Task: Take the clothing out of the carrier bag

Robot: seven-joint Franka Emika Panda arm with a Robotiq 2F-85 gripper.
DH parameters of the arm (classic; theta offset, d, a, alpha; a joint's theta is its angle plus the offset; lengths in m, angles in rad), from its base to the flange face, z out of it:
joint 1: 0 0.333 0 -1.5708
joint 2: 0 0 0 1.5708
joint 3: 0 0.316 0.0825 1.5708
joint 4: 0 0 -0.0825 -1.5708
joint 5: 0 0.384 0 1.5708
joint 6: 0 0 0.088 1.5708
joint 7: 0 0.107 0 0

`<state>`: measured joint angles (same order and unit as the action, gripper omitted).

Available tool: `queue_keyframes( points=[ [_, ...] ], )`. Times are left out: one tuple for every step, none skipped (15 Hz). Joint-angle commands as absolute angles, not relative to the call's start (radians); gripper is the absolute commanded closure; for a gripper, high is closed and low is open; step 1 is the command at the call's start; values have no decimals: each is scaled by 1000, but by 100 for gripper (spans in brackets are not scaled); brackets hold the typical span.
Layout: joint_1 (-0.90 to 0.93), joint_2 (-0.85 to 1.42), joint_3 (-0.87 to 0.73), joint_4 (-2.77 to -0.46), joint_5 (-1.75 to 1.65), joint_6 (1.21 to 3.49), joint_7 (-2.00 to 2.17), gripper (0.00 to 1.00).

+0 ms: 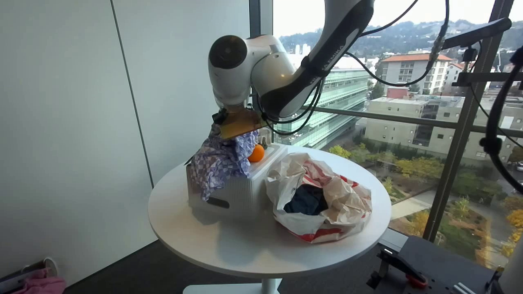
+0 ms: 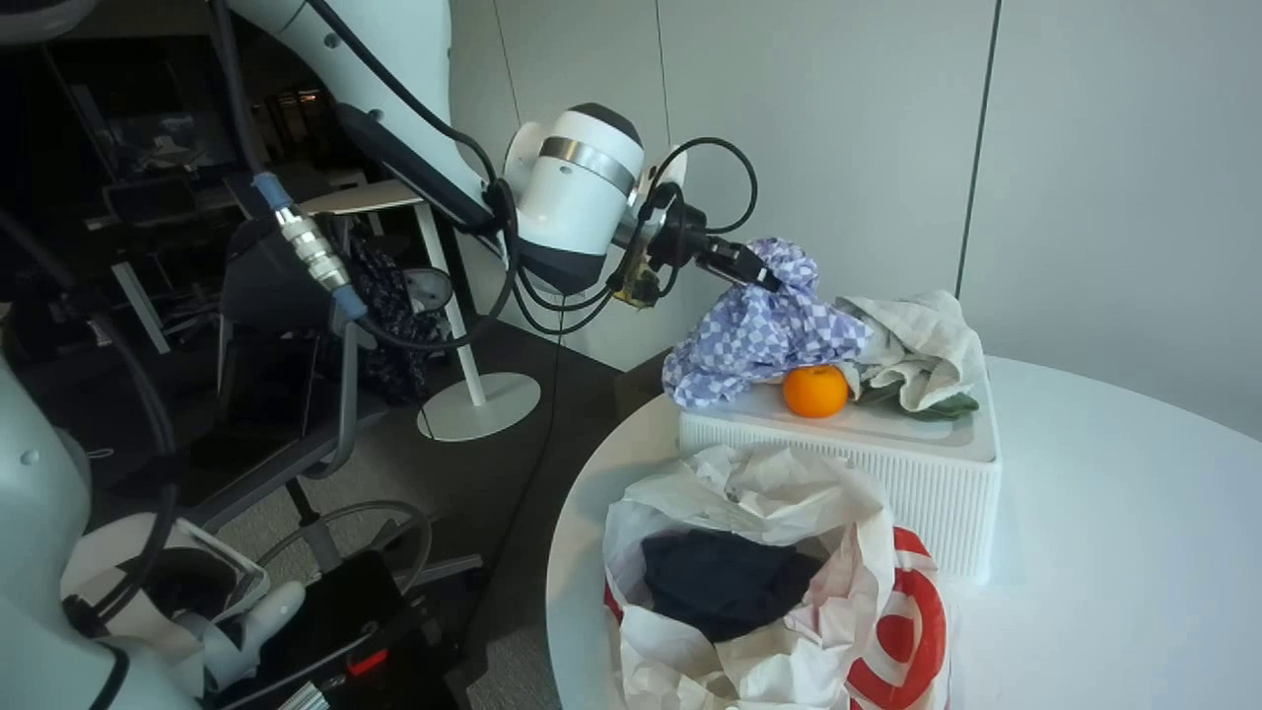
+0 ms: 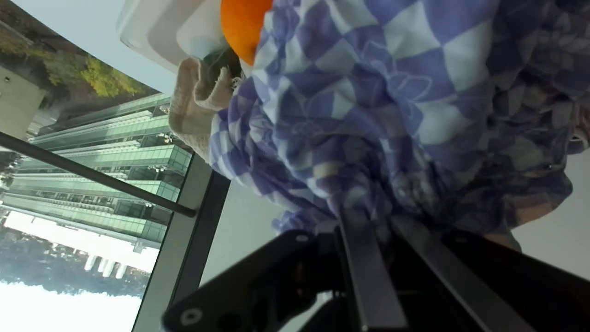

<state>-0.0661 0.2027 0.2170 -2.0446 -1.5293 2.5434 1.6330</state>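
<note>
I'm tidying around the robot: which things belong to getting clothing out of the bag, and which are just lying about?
For the job: carrier bag; dark clothing inside; checked cloth in gripper.
Lying about: orange; white box; probably beige cloth.

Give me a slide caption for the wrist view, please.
Gripper closed on a bunched purple checkered cloth, with an orange and a beige cloth showing beside it.

Purple-and-white checked cloth, dark navy fabric, white-and-red carrier bag, orange fruit, white box
</note>
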Motion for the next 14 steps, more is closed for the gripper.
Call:
queue_keyframes(
  points=[
    [-30, 223, 163, -2049, -1352, 2611, 1535, 88],
    [-23, 225, 157, -2051, -1294, 2614, 1510, 66],
    [-19, 216, 154, -2058, -1228, 2621, 1460, 64],
    [-15, 202, 153, -2065, -1152, 2621, 1401, 63],
    [-8, 183, 152, -2066, -1091, 2618, 1355, 55],
    [0, 164, 150, -2064, -1032, 2612, 1313, 48],
    [9, 139, 146, -2059, -986, 2603, 1279, 41],
    [18, 116, 139, -2052, -953, 2598, 1256, 32],
    [28, 95, 132, -2042, -925, 2586, 1236, 25],
    [34, 68, 122, -2031, -904, 2578, 1217, 17],
    [38, 42, 114, -2026, -884, 2564, 1203, 8],
    [40, 20, 106, -2020, -874, 2544, 1194, 2],
    [38, -8, 99, -2023, -856, 2504, 1163, 0],
    [35, -37, 92, -2031, -859, 2463, 1153, 0]
  ],
)
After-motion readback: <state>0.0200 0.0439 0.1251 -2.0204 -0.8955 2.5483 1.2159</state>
